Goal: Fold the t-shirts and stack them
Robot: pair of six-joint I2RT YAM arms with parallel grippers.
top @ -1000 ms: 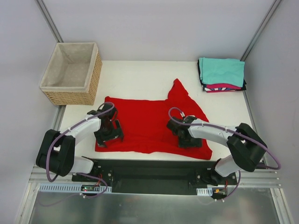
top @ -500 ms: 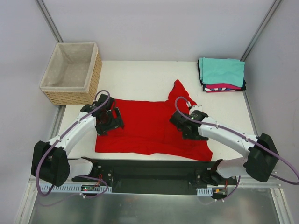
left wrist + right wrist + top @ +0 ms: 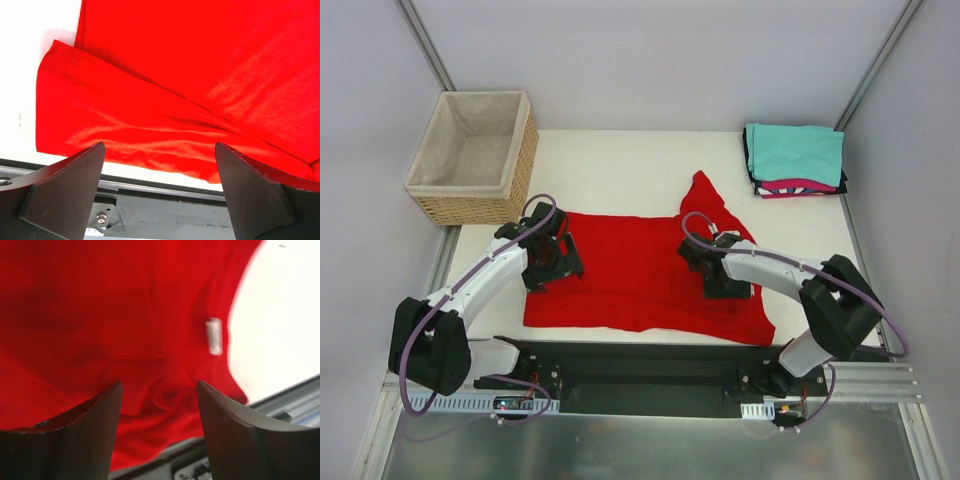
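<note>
Basket (image 3: 470,208) at ten o'clock, by the table's (image 3: 620,160) far left corner, beige lining showing inside. Stack (image 3: 795,155) of folded shirts at two o'clock: teal on top, pink and black edges peeping out beneath. Red shirt (image 3: 630,275) spread at six o'clock, close to the near edge, one sleeve pointing toward twelve.

Blurred in the right wrist view: red folds, a white label (image 3: 214,336) near the collar, print unreadable. Hidden from above: the patches of cloth under each claw. Cut off in the left wrist view: most of the shirt, only its folded left side and near hem showing.

Left claw (image 3: 552,262) at nine o'clock of the shirt, over its left edge, jaws spread wide, gripping nothing; contact with the cloth not clear. Right claw (image 3: 720,275) at three o'clock of the shirt, jaws apart but narrower, a pucker of red cloth between them; touching or not, cannot tell.
</note>
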